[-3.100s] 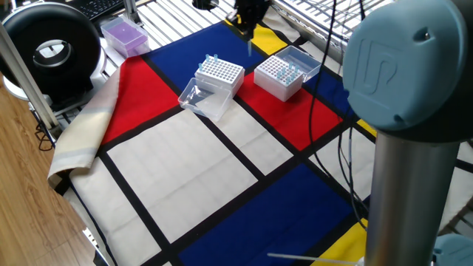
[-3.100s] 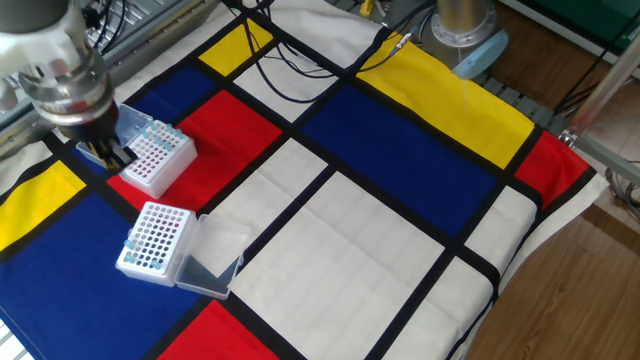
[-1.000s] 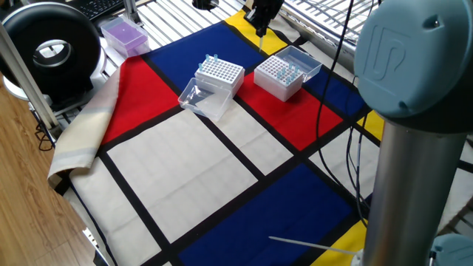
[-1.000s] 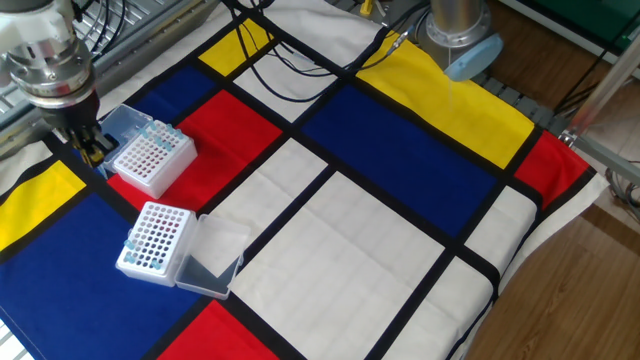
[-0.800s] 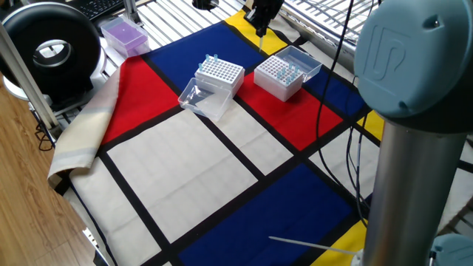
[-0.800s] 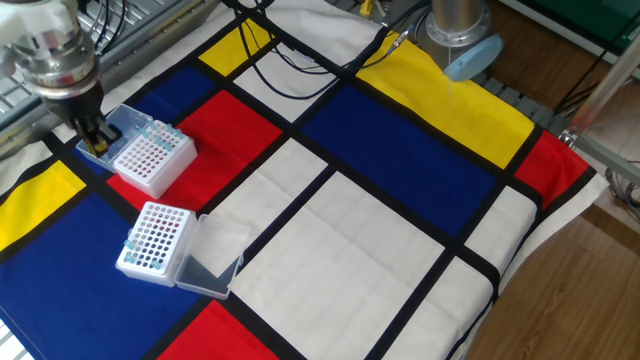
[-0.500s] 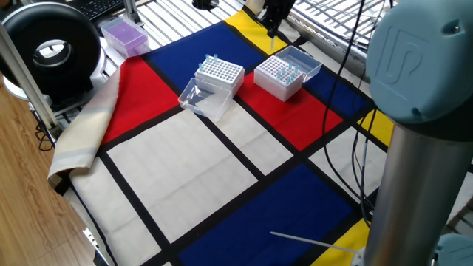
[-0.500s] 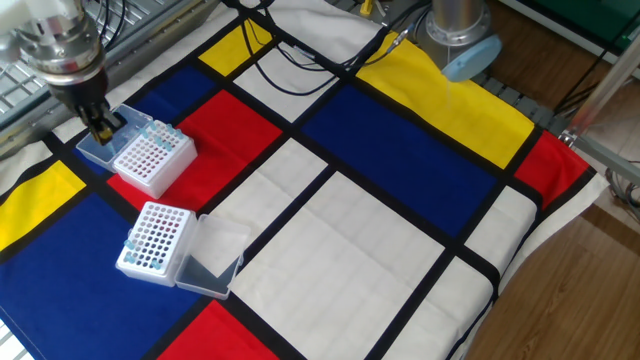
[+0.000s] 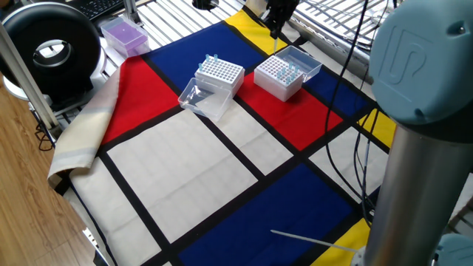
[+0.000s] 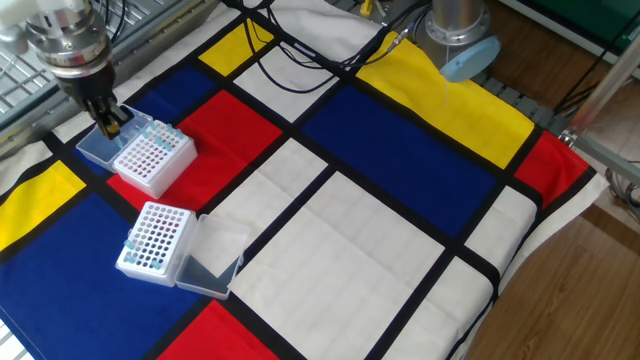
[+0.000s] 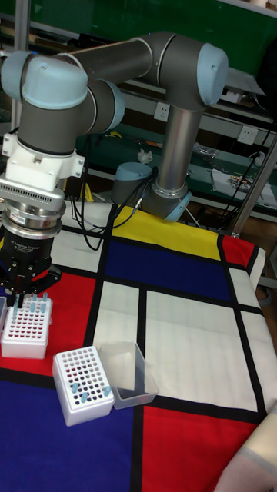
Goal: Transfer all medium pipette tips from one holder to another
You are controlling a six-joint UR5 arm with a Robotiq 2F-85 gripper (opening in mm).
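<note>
The near half of the checked cloth (image 10: 350, 240) is lying bare. Farther in, a white rack (image 10: 154, 240) with its clear lid (image 10: 212, 258) hinged open is carrying a few medium pipette tips (image 10: 133, 247); beyond it, near the far edge, a second rack (image 10: 152, 160) is holding more. The gripper (image 10: 110, 128) is hovering over that far rack's outer edge — fingers pinching one pale tip.

- "UR" logo, raised, on blue joint cap (image 9: 414, 55) of the arm, approx 3 o'clock in one fixed view.
- "Adaptive Gripper" on gripper body; no other text, nos. or labels legible: boxes, cloth, shelves all unreadable.
</note>
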